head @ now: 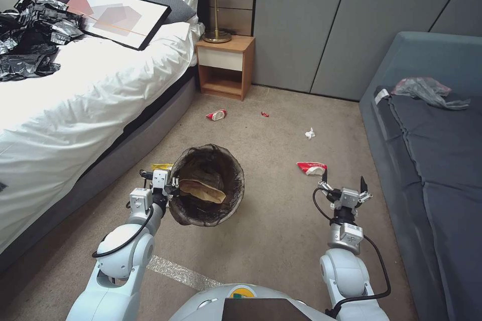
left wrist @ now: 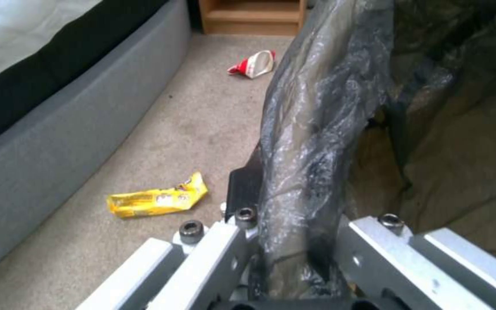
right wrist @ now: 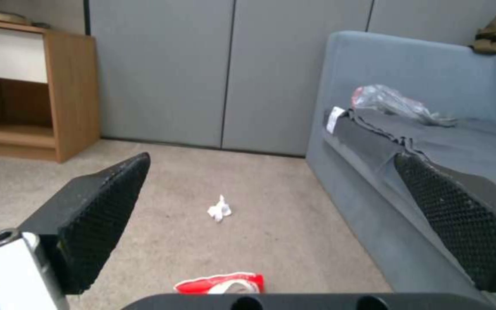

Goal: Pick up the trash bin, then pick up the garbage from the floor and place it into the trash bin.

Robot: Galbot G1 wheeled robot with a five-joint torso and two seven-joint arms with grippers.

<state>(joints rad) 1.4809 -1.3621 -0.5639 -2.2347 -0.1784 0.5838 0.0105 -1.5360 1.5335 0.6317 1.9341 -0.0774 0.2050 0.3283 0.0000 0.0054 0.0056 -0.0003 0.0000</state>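
A bedroom floor, mid-cleanup: your left gripper (head: 169,184) is clamped on the lined rim of the trash bin (head: 207,220), holding it tipped toward you above the carpet (head: 271,241), with a brown paper bag (head: 203,190) already lying inside. Your right gripper (head: 343,186) hangs with its jaws spread wide and empty, just on the near side of a crushed red-and-white paper cup (head: 311,167); in the right wrist view that cup (right wrist: 220,284) sits low between the two black pads (right wrist: 101,224), with the white tissue wad (right wrist: 219,209) farther on toward the wall. The cup looks like the piece in hand, so bring the right gripper forward and down, tilting it toward the floor, with the pads either side of the flattened cup, and close across its narrow width so it does not skid away on the pile. Keep the left grip steady: the hold appears to be on thin liner as well as rim, and a jerk could slip it. A yellow snack wrapper (left wrist: 157,199) lies on the floor beside the bin, and another cup (head: 216,115) and a small red scrap (head: 264,114) wait nearer the nightstand (head: 226,67).
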